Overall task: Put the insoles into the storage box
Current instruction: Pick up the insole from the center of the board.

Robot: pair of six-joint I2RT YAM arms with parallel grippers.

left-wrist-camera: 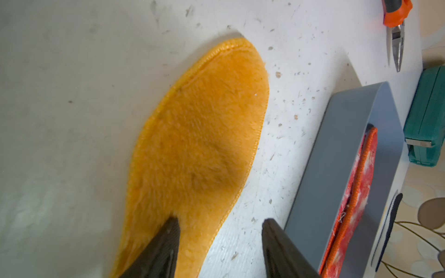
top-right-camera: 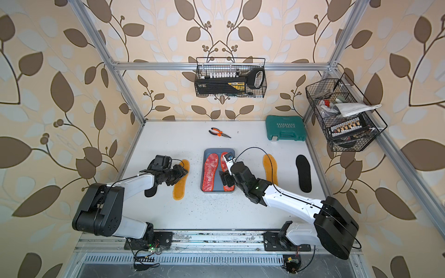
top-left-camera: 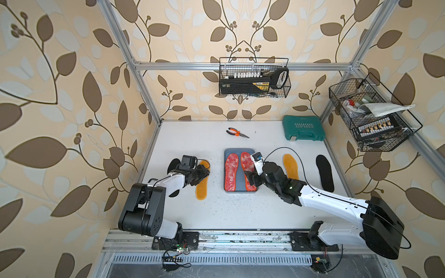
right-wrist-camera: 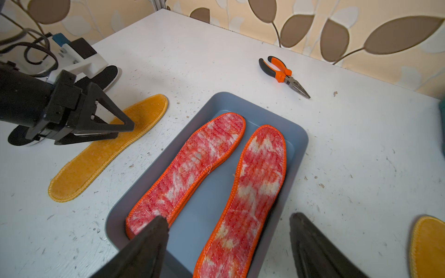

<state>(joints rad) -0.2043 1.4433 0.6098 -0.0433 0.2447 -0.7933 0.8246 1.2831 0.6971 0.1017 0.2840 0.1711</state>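
The storage box (top-left-camera: 239,180) (right-wrist-camera: 240,101) lies in the middle of the white table (top-left-camera: 216,211), its long side running near to far. Two red-speckled insoles sit side by side in it, the left one (top-left-camera: 231,172) (right-wrist-camera: 192,163) and the right one (top-left-camera: 246,163) (right-wrist-camera: 255,183); their heels lie within the near rim. The right gripper (top-left-camera: 250,178) (right-wrist-camera: 228,216) hangs over the near right part of the box with its jaws spread wide and nothing between them. The left gripper (top-left-camera: 204,172) (left-wrist-camera: 220,220) is low over the orange-yellow insole (top-left-camera: 201,190) (left-wrist-camera: 204,144) that lies flat on the table left of the box. Its jaws stand apart and clamp nothing: one fingertip (left-wrist-camera: 174,221) is over the pile, the other over the bare table between insole and box. A black insole (top-left-camera: 173,164) (right-wrist-camera: 106,74) lies further left, mostly hidden under that arm. Right of the box lie a second orange-yellow insole (top-left-camera: 290,166) and, well apart from it near the right edge, another black insole (top-left-camera: 325,173). Orange-handled needle-nose pliers (top-left-camera: 237,132) lie far of the box, and a closed green tool case (top-left-camera: 303,127) sits in the far right corner.
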